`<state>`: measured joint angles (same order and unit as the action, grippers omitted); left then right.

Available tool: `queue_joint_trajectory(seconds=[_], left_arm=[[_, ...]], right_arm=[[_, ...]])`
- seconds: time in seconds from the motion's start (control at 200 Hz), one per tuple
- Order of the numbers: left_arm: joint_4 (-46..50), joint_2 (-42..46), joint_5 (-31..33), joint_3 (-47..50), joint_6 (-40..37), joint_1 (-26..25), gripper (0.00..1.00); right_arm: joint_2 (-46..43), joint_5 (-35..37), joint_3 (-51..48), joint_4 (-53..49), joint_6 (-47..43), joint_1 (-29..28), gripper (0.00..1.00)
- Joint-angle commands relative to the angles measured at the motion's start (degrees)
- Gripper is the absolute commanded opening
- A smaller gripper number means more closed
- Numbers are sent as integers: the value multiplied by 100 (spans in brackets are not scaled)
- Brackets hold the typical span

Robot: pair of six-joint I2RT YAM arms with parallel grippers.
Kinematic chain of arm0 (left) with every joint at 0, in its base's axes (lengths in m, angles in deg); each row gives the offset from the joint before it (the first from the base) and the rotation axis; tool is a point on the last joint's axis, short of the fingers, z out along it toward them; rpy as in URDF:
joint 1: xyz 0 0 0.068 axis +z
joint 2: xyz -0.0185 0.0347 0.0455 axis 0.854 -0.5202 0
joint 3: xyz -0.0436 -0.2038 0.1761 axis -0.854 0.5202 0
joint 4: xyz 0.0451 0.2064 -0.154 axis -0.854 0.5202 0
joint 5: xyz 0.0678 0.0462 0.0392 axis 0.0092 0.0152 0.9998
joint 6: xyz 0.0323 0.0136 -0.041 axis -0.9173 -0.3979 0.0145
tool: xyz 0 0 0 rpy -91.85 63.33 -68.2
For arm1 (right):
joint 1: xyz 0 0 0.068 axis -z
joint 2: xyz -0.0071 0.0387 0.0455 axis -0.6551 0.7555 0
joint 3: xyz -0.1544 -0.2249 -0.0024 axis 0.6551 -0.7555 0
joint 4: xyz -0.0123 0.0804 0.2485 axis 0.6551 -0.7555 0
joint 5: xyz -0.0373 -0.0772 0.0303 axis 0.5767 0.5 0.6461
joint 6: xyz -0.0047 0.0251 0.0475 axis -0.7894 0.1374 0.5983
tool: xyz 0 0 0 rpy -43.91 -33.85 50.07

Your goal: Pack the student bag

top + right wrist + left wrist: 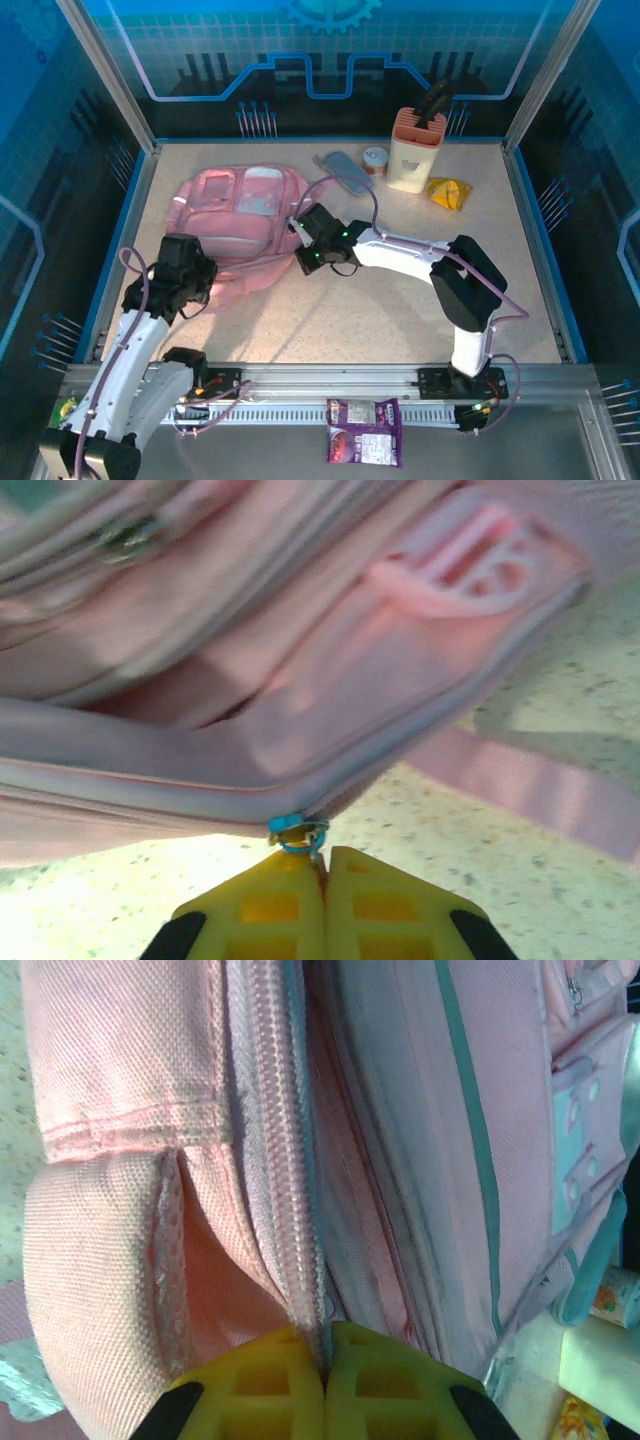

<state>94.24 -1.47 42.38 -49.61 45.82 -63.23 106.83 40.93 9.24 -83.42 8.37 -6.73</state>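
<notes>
A speckled beige table (380,310) sat inside a blue-lit enclosure, and a purple packet (362,432) lay on the rail at the bottom edge of the overhead frame. Above the arm bases, the left gripper (325,1355) was clenched on the near seam of the student bag (235,215), its yellow fingers pressed together over the pale zipper (280,1140). The right gripper (325,865) was pinched onto a small teal zipper pull (297,832) at the bag's right end. The bag lay flat in the upper left of the table, front pockets up, with its long axis running roughly left to right. The zipper line therefore stretched between the two grips, and both tools touched the near edge. Opening it probably meant drawing the pull along that axis while the left held firm. The bag was soft pink fabric with pale panels and a loose strap (520,785). Farther back, at upper right, stood a grey case (345,172), a cream holder (415,150) and a yellow packet (448,192).
</notes>
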Motion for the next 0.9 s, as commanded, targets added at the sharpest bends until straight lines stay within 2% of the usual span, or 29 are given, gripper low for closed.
queue_joint_trajectory(seconds=[0.0, 0.15, 0.28, 0.385, 0.49, 0.67, 0.775, 0.845, 0.895], left_arm=[[133, 81, 361, -400, -740, 632, 0], [75, -203, -71, -571, -1363, 1587, 0], [-11, -445, -508, -580, -1526, 2337, 0], [-2, -436, -440, -541, -1631, 2594, 0], [71, -501, -459, -535, -1756, 2825, 0], [11, -570, -499, -420, -1820, 2899, 0], [2, -604, -547, -380, -1862, 2893, 0], [-95, -560, -705, -342, -1879, 2893, 0], [-176, -532, -893, -323, -1886, 2898, 14]], right_arm=[[103, 629, -69, -706, 118, 343, 0], [-162, 502, -504, -385, 448, 148, 0], [331, 751, -35, -464, 752, 260, 0], [523, 1073, 227, -80, 706, 549, 0], [891, 1474, 825, -260, 515, 688, 0], [1020, 1482, 1055, -274, 314, 737, 0], [781, 1102, 869, -251, 331, 713, 0], [599, 706, 680, -239, 272, 645, 19], [436, 500, 594, -312, 251, 556, 29]])
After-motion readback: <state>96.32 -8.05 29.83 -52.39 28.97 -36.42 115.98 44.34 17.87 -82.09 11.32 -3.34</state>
